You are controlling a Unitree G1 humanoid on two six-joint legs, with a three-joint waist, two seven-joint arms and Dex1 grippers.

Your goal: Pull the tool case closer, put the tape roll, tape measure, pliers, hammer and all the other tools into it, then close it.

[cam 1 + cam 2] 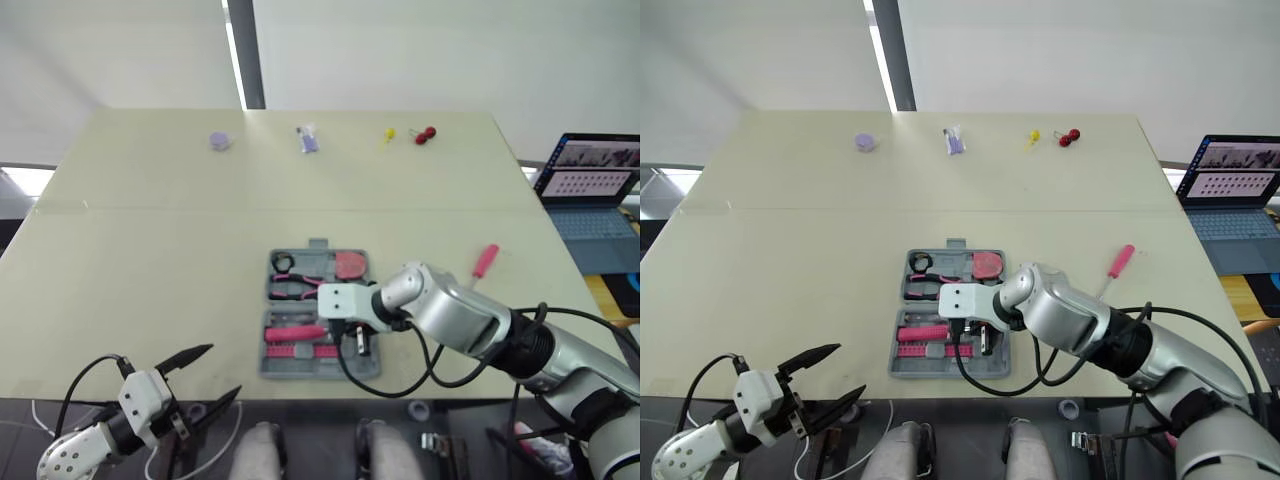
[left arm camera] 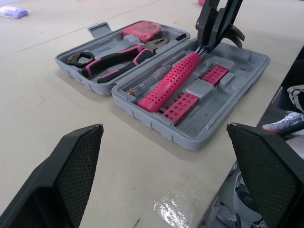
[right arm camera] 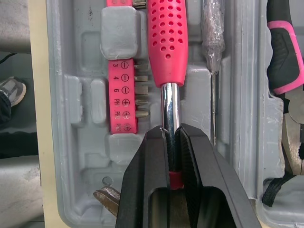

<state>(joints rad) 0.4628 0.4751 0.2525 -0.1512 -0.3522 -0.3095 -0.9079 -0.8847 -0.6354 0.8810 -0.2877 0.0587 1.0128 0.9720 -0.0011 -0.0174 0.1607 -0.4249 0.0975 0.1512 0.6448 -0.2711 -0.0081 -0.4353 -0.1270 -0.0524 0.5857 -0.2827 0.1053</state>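
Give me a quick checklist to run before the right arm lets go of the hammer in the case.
1. Grip: right gripper shut on the shaft of the hammer: ok.
2. Handle lies in its slot in the tool case: ok.
3. Head fully seated: cannot tell, partly hidden.
4. Clearance: left gripper open, away from the case: ok.
5. Stowed: pliers and tape measure in the other half: ok.
6. All packed: not ok, a screwdriver lies on the table beside the case.
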